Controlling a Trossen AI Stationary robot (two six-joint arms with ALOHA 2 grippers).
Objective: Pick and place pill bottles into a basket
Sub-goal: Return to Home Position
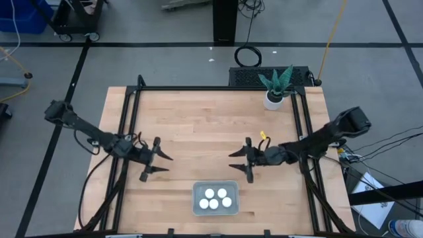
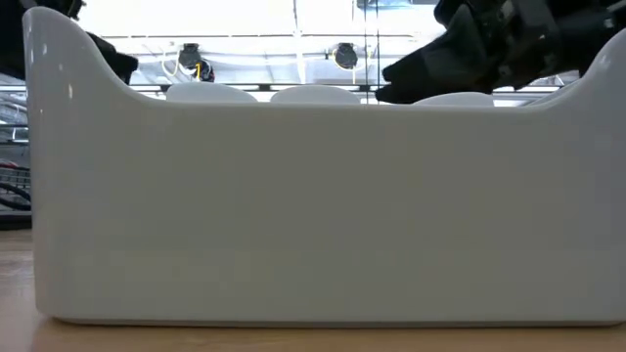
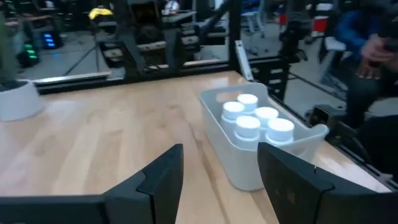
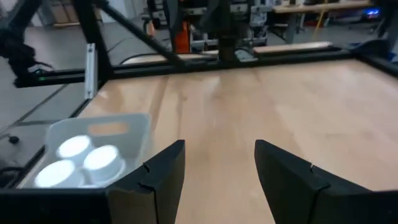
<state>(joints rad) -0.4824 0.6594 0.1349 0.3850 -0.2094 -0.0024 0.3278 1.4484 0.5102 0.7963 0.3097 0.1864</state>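
Pill bottles [image 1: 213, 203], five counted, stand clustered inside the basket [image 1: 195, 199], which sits midway along the table [image 1: 198, 112] edge opposite the plant pot [image 1: 273, 99]. Left gripper [image 1: 169, 164] and right gripper [image 1: 234, 160] face each other across the table's middle, well apart and clear of the basket. Both have fingers partly open, holding nothing.

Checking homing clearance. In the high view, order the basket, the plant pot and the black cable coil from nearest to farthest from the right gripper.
1. Basket: at the front edge of the table, just left of the right gripper.
2. Plant pot: at the far right corner.
3. Black cable coil: off the table, past its far edge.
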